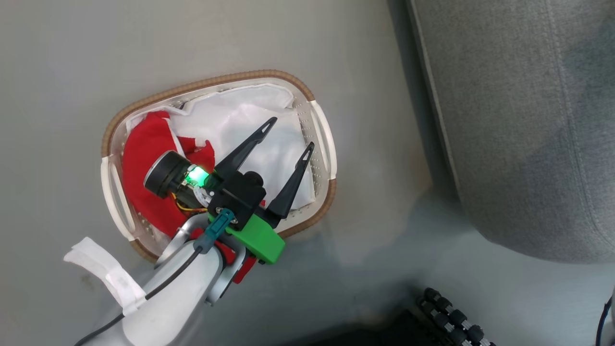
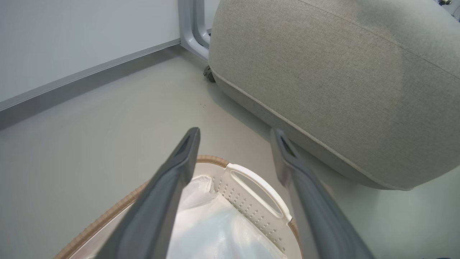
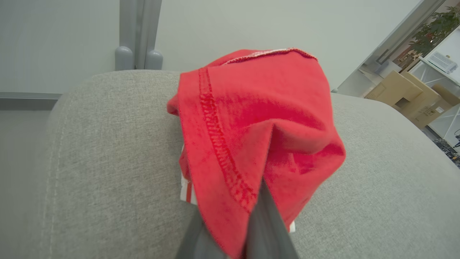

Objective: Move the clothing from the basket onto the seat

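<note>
The basket (image 1: 307, 98) stands on the floor (image 1: 72, 57) just beside the seat (image 1: 519, 120), with red clothing (image 1: 144, 163) bunched in the end away from the seat and bare white liner (image 1: 240, 120) in the rest. The left gripper (image 1: 292, 131) hangs over the liner with its jaws apart and nothing between them. The right gripper (image 3: 257, 212) has its jaws clamped on a red garment (image 3: 258, 118) above the seat's top; whether the cloth touches the cushion I cannot tell.
</note>
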Available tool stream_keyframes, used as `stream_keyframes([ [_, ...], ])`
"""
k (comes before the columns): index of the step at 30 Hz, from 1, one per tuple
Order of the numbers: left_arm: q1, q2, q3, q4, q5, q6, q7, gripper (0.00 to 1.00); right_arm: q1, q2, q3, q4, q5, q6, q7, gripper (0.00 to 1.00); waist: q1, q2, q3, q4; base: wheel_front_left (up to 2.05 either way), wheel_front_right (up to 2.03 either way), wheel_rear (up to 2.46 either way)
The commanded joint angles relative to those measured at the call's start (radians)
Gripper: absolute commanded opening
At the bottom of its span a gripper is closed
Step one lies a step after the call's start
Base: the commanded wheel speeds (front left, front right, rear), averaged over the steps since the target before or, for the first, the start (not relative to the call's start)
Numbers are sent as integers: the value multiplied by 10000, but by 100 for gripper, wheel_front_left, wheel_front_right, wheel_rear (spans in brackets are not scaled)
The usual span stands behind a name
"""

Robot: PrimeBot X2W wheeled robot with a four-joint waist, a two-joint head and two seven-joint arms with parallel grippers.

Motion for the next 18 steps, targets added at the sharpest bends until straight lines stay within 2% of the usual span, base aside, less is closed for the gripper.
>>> stream_keyframes([
  [1, 89, 83, 23, 70, -18, 40, -20, 100, 304, 201, -28, -333, -6, -14, -44, 100, -2, -1, -128, -154, 0, 0, 0],
  [7, 183, -37, 105, 304, -272, 37, -281, 100, 1358, 704, 293, -1459, 53, -14, -43, 100, -2, -1, -695, -199, 0, 0, 0],
  [18, 409, -610, 588, 1230, -1078, 105, -1053, 100, 2904, 769, 1306, -2366, 320, -14, -47, 100, -2, -1, -2470, 188, 0, 0, 0],
])
